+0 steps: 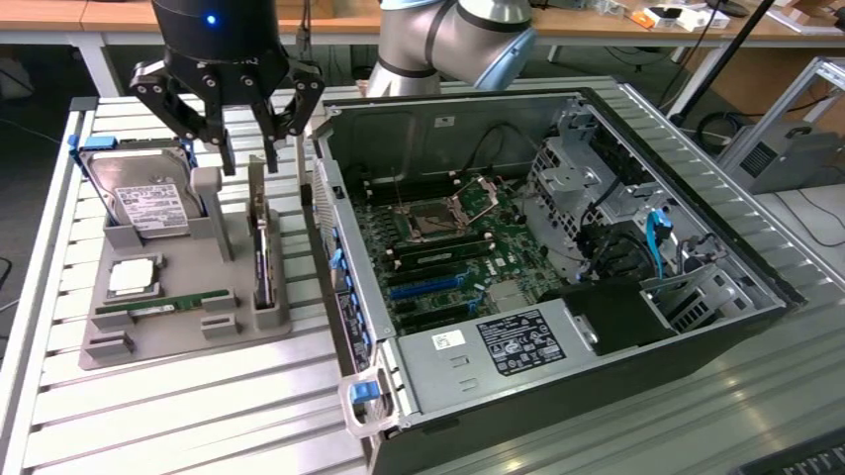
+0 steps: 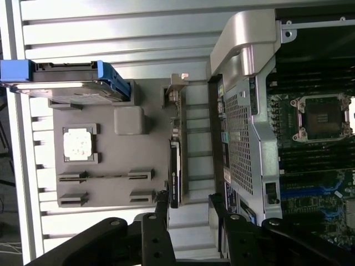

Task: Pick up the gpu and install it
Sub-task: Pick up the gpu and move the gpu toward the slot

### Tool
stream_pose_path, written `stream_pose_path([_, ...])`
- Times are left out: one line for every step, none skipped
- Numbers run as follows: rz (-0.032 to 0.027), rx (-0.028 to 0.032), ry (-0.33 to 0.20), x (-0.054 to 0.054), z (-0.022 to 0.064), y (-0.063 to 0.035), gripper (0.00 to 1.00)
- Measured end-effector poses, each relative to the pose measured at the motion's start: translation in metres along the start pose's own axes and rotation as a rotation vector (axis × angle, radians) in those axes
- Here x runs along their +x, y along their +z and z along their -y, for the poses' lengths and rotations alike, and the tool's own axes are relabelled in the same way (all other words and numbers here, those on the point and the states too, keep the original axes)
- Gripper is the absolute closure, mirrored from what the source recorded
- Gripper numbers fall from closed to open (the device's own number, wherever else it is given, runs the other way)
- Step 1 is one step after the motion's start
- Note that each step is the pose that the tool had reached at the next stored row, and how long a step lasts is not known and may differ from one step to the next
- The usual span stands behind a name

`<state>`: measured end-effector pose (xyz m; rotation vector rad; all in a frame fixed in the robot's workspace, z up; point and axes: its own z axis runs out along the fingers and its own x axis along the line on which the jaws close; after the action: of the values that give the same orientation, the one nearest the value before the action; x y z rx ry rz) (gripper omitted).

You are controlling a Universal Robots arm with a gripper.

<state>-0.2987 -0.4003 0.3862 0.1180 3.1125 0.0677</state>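
Observation:
The gpu (image 1: 261, 265) is a thin dark card standing on edge in a slot of the grey holder tray (image 1: 178, 332), just beside the open computer case (image 1: 555, 267). In the wrist view the gpu (image 2: 174, 169) runs lengthwise, with its silvery bracket (image 2: 176, 88) at one end. My gripper (image 1: 251, 160) hangs open a little above the card's far end, one finger on each side of its line, holding nothing. The wrist view shows the gripper (image 2: 187, 198) with its dark fingertips (image 2: 161, 197) straddling the card's end.
The tray also holds a silver hard drive (image 1: 145, 198) in a blue-edged cradle, a square processor chip (image 1: 133, 277) and a narrow green memory stick (image 1: 165, 305). The motherboard (image 1: 442, 237) lies exposed inside the case, with blue expansion slots (image 1: 422, 287). The table is ribbed aluminium.

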Motion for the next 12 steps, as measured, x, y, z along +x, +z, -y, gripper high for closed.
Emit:
stream_pose_path([-0.0001,0.0001,0.000,0.0000,0.0000,0.0003,0.58])
stream_pose_path([0.0000,0.0000,0.000,0.0001,0.0000,0.0007,0.58])
stream_pose_path([0.0000,0.0000,0.000,0.0001,0.0001,0.0010,0.58])
stream_pose_path([-0.0001,0.0001,0.000,0.0001,0.0001,0.0014,0.58])
stream_pose_path([0.0000,0.0001,0.000,0.0001,0.0001,0.0018,0.58])
stream_pose_path([0.0000,0.0000,0.000,0.0001,0.0001,0.0021,0.58])
stream_pose_path([0.0000,0.0000,0.000,0.0001,0.0001,0.0024,0.58])
stream_pose_path([0.0000,0.0000,0.000,0.0001,0.0001,0.0029,0.58])
stream_pose_path([-0.0001,0.0001,0.000,0.0002,0.0002,0.0032,0.58])
stream_pose_path([-0.0001,0.0001,0.000,0.0002,0.0002,0.0035,0.58])
stream_pose_path([-0.0001,0.0001,0.000,0.0002,0.0002,0.0037,0.58])
stream_pose_path([0.0000,0.0001,0.000,0.0002,0.0003,0.0040,0.58])
